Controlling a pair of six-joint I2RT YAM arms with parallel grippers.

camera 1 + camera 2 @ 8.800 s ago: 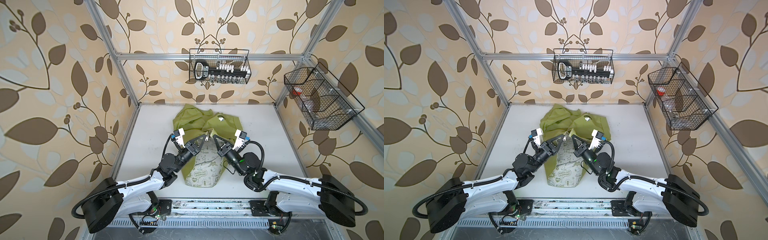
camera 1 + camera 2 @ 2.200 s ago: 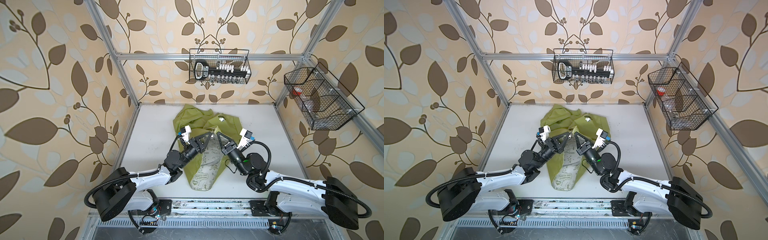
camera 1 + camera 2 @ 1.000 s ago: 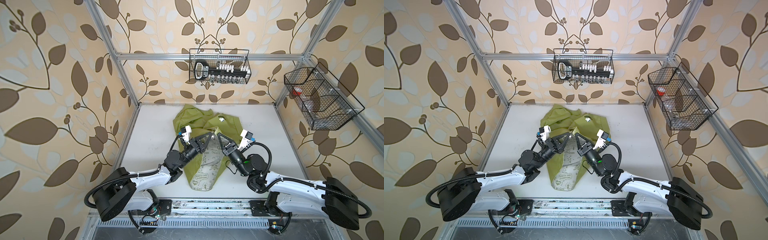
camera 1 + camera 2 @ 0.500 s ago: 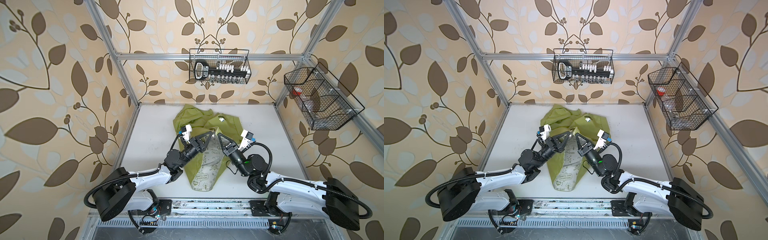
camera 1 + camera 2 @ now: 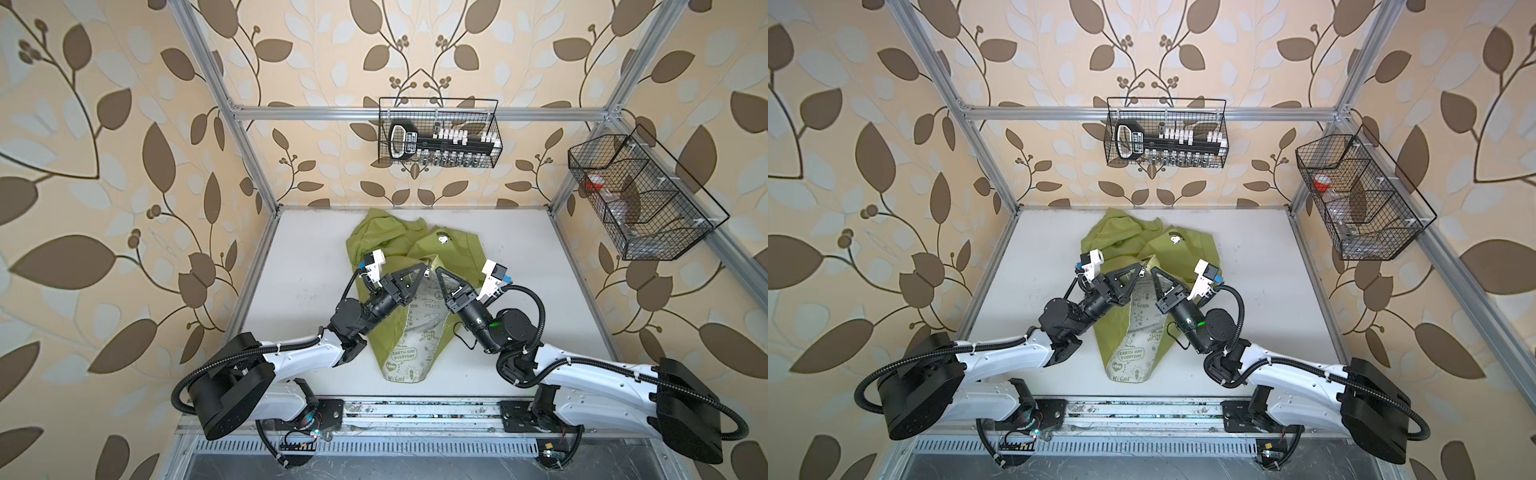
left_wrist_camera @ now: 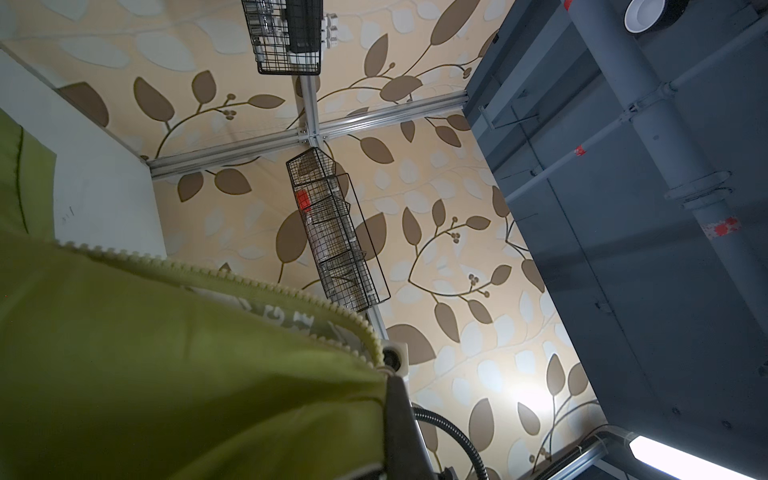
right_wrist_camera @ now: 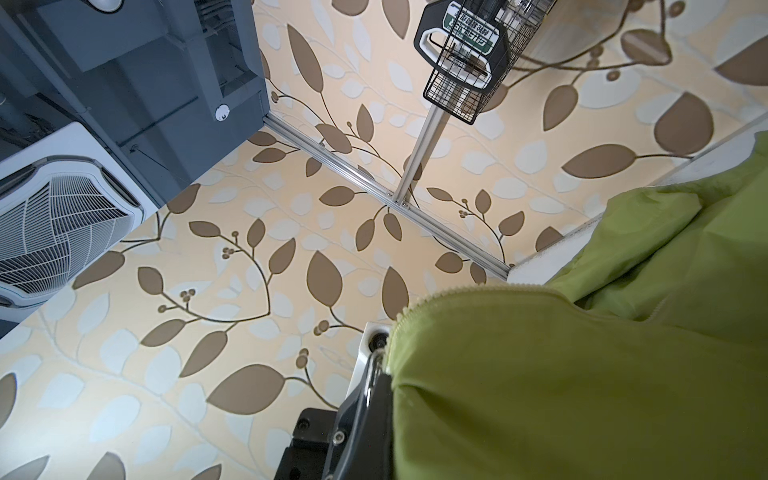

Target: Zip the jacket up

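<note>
The lime-green jacket [image 5: 457,245] [image 5: 1187,245] lies crumpled on the white table, its front parted in a narrow V that shows the white printed lining [image 5: 417,332]. My left gripper [image 5: 423,272] [image 5: 1143,271] is shut on the jacket's left front edge, with a small silvery pull at its tip. Just to the right, my right gripper [image 5: 439,272] [image 5: 1154,272] is shut on the other front edge. The two tips nearly meet above the table. The left wrist view shows zipper teeth [image 6: 249,282] running into the left gripper [image 6: 384,374]. In the right wrist view, teeth [image 7: 415,307] run into the right gripper [image 7: 384,365].
A wire basket [image 5: 438,139] with a socket set hangs on the back wall. A second wire basket [image 5: 640,199] juts from the right wall. Aluminium posts frame the white table [image 5: 540,270]. The hood end of the jacket lies bunched near the back wall.
Since the earliest frames both grippers have carried the front edges a little to the right and closer together, narrowing the lining's V. Over the last second almost nothing has moved.
</note>
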